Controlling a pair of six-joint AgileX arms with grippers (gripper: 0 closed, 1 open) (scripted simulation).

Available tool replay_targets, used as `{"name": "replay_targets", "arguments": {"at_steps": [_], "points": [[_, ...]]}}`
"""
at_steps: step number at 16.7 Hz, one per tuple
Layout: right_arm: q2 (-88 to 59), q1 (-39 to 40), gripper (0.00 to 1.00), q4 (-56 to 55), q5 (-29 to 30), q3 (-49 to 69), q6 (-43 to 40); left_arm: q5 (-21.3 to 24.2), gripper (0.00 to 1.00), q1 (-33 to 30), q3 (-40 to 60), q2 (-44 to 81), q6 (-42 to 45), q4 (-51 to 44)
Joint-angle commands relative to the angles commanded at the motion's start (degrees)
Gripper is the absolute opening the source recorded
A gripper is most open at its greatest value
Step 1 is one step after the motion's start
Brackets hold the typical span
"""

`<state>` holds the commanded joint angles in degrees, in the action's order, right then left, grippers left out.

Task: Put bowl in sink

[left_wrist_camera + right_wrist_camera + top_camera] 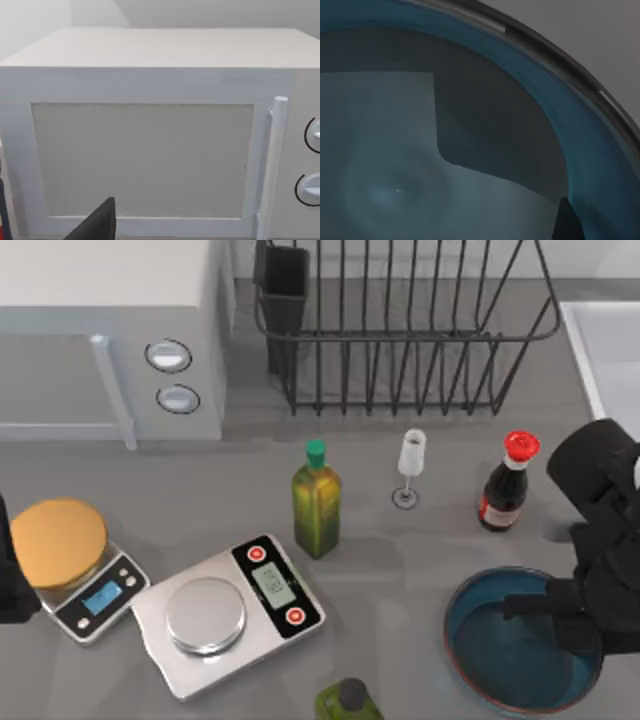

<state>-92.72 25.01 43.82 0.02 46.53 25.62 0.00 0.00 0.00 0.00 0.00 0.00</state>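
The bowl, teal-blue inside with a reddish-brown rim, sits on the grey countertop at the front right. My right gripper hangs low over the bowl's right half, close to its rim. Seen from the right wrist, the bowl's blue inside and curved rim are very near. The sink, a pale basin with a raised rim, lies at the back right edge. My left arm is parked at the far left edge, facing the microwave.
A black wire dish rack stands at the back. A soy sauce bottle, a small glass and an oil bottle stand between bowl and rack. Two scales sit front left; another green bottle at the front edge.
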Motion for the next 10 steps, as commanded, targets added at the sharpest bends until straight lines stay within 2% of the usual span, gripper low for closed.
{"name": "replay_targets", "arguments": {"at_steps": [10], "points": [[0.2,0.0,0.0,0.9,0.1,0.9,0.0,0.0,1.0,0.0,0.0,0.0,0.0,0.0]]}}
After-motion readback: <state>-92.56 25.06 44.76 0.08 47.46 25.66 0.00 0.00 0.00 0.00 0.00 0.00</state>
